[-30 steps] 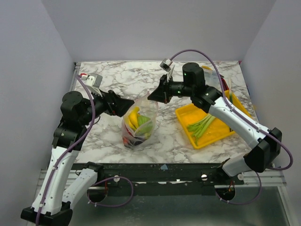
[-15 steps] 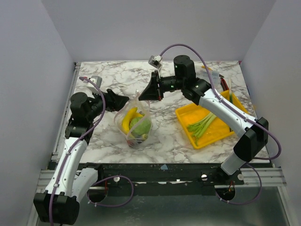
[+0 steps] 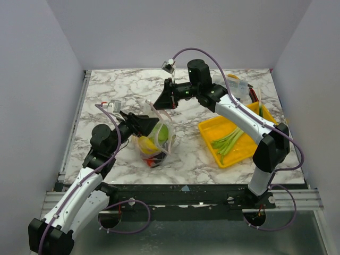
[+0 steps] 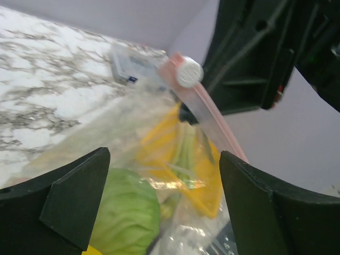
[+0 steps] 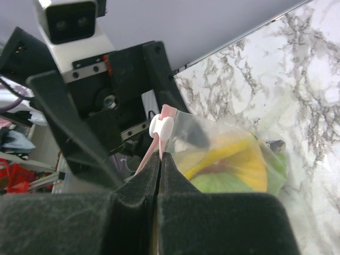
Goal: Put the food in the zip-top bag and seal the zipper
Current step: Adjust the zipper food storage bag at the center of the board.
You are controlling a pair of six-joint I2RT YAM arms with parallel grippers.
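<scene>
Left hand (image 3: 144,122) is spread, fingers (image 4: 69,202) straddling the upper bag (image 3: 158,142). Film sits between them, but I can't confirm contact. Bag stands on the bench (image 3: 106,90) just ahead of that hand, hung by its top corner. Food (image 3: 162,134) is inside: round green one (image 4: 127,212), banana (image 5: 234,159), something red low down. Zipper (image 4: 212,114) runs up and away from the left hand to the right hand (image 3: 159,102), which is pressed together on the pink strip, right below the white slider (image 5: 159,126). Can't tell how much of the track is closed.

Handling: the film looks thin, soft and slick, with no stiffness of its own. Load looks light, but it sags the bag and pulls the mouth out of line. The strip is the only semi-rigid part, so grip there, not on the film. I'd have the left pinch the strip's near end as an anchor, tension it, then run the slider. Risk: film slipping out or bunching in the track.
</scene>
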